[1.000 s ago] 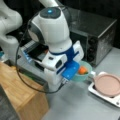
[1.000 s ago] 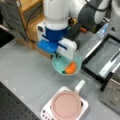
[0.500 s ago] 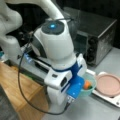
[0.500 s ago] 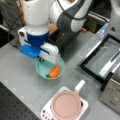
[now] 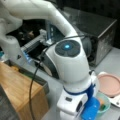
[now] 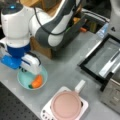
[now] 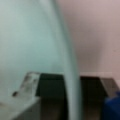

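A teal bowl (image 6: 25,80) with an orange carrot (image 6: 37,82) in it is held up above the grey table in both front views, the bowl (image 5: 106,103) showing low at the right. My gripper (image 6: 25,71) reaches down onto the bowl's far-left rim, under the white and blue hand. In the wrist view the bowl's rim (image 7: 71,75) runs upright between the two fingers, and the gripper (image 7: 67,86) is shut on it. The bulky wrist hides the fingers in a front view.
A pink pan (image 6: 65,105) rests on a white hob (image 6: 83,109) right of the bowl. A black open oven door (image 6: 105,58) and a toaster oven (image 5: 102,35) stand further back. A wooden box (image 5: 20,91) lies beside the arm.
The arm has swung over, and the bowl with the carrot has been carried through the air with the gripper, leftward in a front view and away from the oven door.
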